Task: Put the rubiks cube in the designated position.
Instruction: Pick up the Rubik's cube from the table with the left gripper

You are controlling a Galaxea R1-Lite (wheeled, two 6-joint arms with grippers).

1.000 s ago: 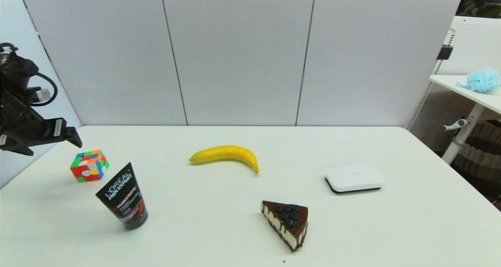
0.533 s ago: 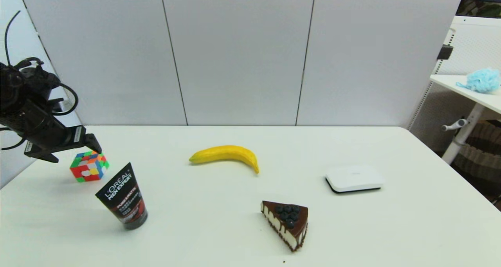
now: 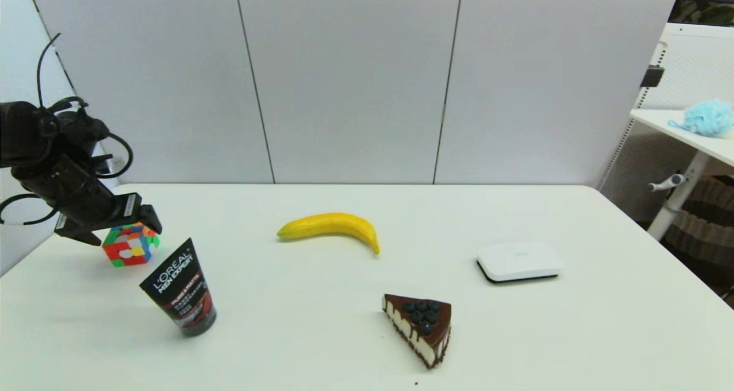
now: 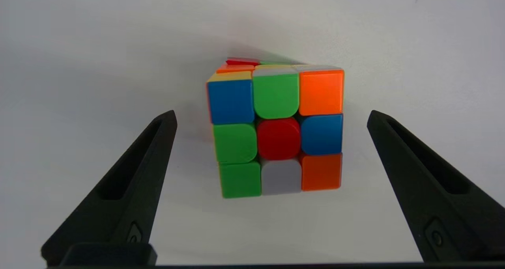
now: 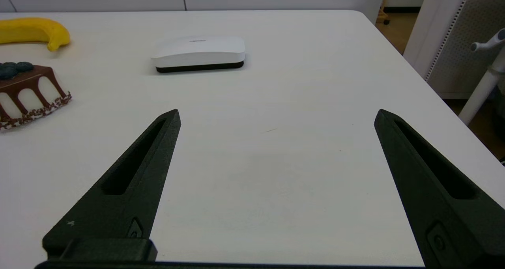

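While the left end effector (image 4: 272,117) hangs spread wide over the rubiks cube (image 4: 277,129), grey wall panels (image 3: 344,75) back the white table (image 3: 321,333).

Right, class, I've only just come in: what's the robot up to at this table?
The left gripper is open above the cube, which sits on the table near the black tube; the fingers flank it without touching. The right gripper hangs open over bare tabletop, idle. Nothing is gripped yet.

The scrambled rubiks cube (image 3: 131,244) sits flat on the table's left side.
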